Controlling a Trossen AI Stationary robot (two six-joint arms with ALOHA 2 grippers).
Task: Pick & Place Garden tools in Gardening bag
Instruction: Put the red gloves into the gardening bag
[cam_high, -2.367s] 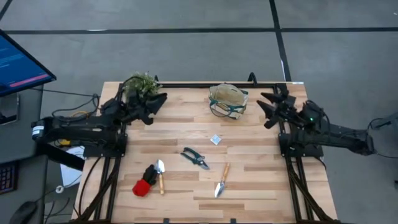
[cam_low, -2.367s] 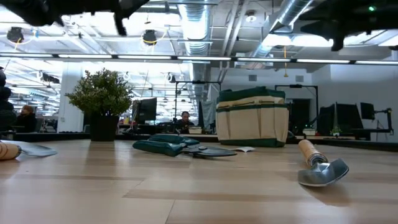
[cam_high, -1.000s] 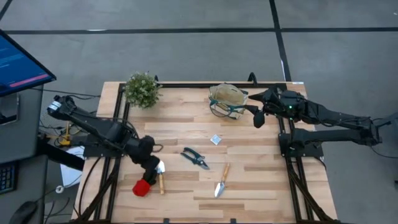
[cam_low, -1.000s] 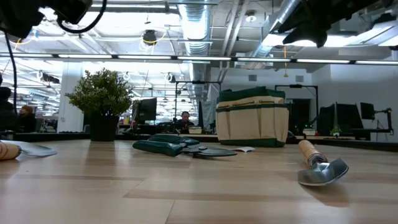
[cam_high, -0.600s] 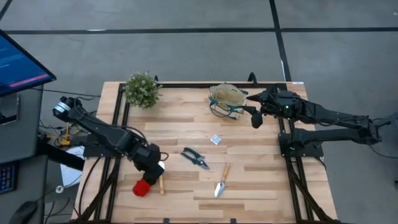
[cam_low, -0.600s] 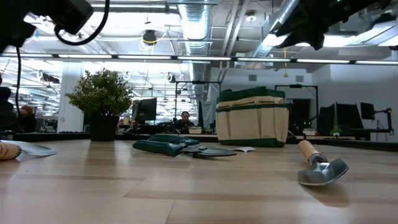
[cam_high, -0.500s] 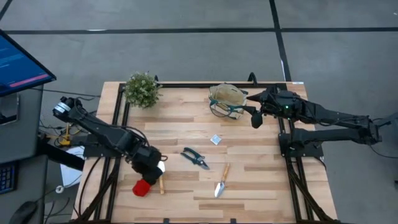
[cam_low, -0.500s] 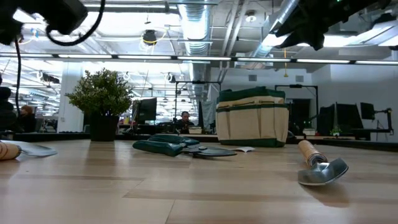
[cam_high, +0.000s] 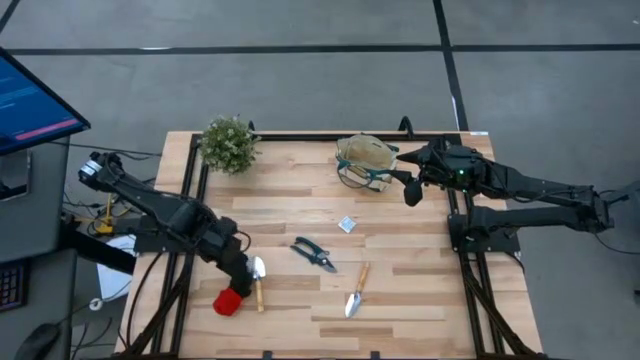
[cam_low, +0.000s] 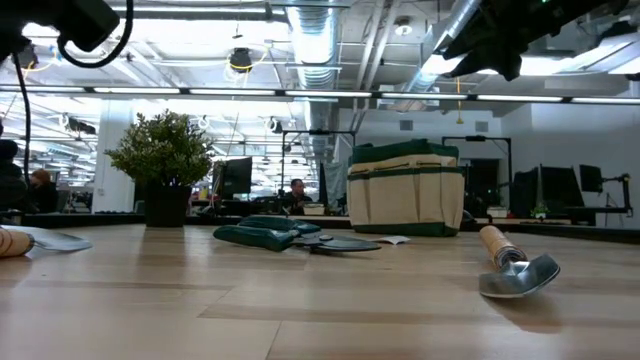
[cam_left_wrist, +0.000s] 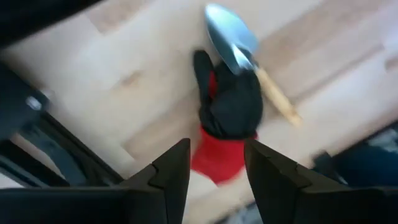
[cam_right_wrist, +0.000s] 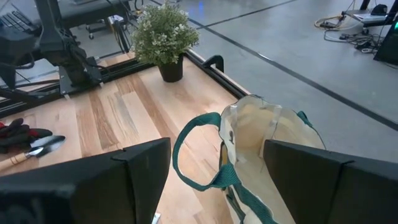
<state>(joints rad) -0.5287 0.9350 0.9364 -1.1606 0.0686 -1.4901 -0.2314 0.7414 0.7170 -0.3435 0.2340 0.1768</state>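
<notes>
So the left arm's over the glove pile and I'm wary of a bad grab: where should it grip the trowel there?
Probably the wooden handle, from above: it pokes clear of the glove, while the blade lies flat. The left gripper is open.

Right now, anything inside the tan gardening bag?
No tools visible inside the rectangular tan fabric gardening bag: the right wrist view shows only pale lining through its open top, but its bottom is hidden by the wall. The right claw hovers open beside it.
</notes>
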